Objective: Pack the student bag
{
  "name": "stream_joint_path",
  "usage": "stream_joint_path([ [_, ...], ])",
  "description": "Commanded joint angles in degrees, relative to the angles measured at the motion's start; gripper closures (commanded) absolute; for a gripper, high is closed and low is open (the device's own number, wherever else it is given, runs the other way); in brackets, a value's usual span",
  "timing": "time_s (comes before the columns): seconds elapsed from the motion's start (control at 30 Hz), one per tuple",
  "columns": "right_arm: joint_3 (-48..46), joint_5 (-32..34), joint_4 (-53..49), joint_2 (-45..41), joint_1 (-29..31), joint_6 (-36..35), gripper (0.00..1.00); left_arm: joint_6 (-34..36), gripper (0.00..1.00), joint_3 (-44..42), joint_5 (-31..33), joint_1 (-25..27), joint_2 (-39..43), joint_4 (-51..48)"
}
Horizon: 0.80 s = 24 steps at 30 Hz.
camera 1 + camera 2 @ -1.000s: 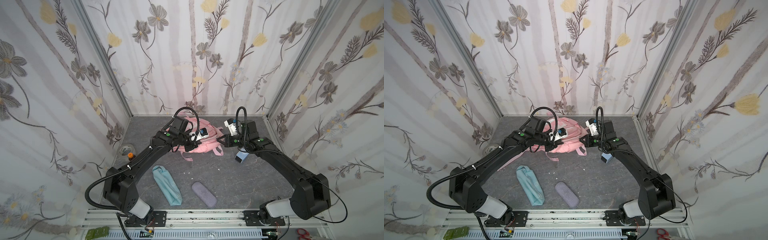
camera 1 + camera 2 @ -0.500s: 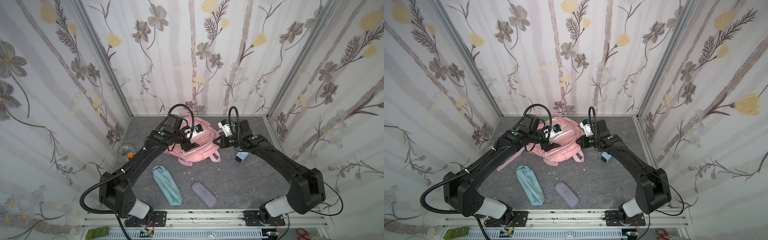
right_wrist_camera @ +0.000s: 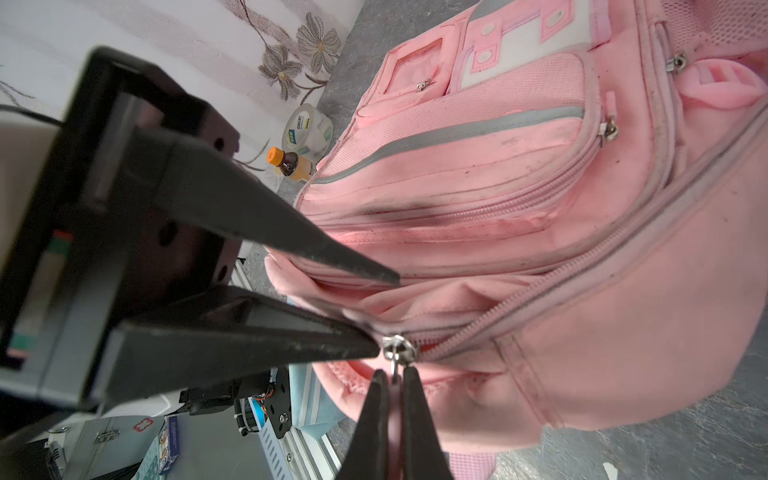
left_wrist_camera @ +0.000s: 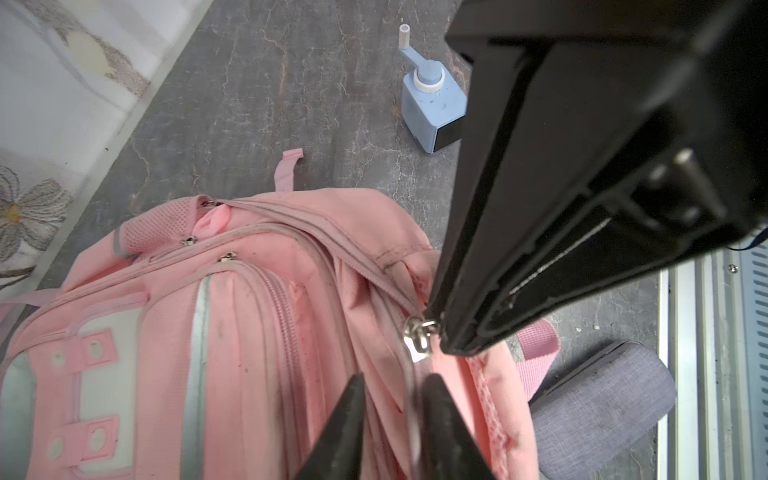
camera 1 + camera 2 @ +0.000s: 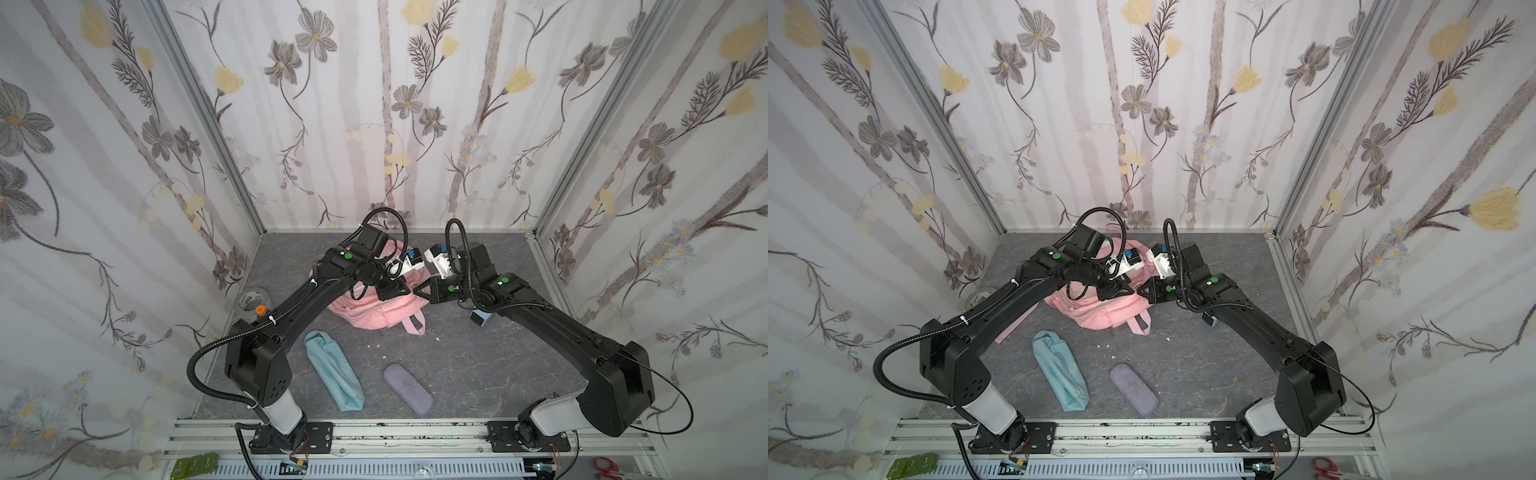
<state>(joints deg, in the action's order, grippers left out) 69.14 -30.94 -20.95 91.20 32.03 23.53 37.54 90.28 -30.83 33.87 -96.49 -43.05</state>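
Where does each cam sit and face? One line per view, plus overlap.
Top views: high in front, looking down at the student bag; left arm and right arm show whole.
Left wrist: on left arm, looking along the left gripper at the zip pull; right gripper shows too.
Right wrist: on right arm, looking along the right gripper, shut on the zip pull; left gripper shows too.
Shared: the zip pull, in both wrist views.
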Motion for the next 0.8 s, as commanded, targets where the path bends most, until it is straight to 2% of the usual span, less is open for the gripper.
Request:
stream_joint_path([
  [0.0, 0.55, -3.74, 4.16, -1.43, -0.34, -0.41, 1.0, 0.85, 1.0, 1.91, 0.86, -0.09, -1.69, -3.74],
  [0.2, -1.86, -3.16, 3.0, -2.74, -4.09, -1.5, 1.0, 2.06, 1.0, 5.49, 2.58, -0.07, -3.27, -7.14],
  [0.5, -7.14, 3.51, -3.26, -0.12, -15.54, -9.29, 1.0, 6.99, 1.0, 1.77, 1.91, -0.09, 4.14, -3.05],
  [0.77, -2.39, 6.09, -3.85, 6.76, -19.24, -12.35, 1.0, 9.96, 1.0, 0.18, 5.29, -0.89, 8.3, -3.07],
])
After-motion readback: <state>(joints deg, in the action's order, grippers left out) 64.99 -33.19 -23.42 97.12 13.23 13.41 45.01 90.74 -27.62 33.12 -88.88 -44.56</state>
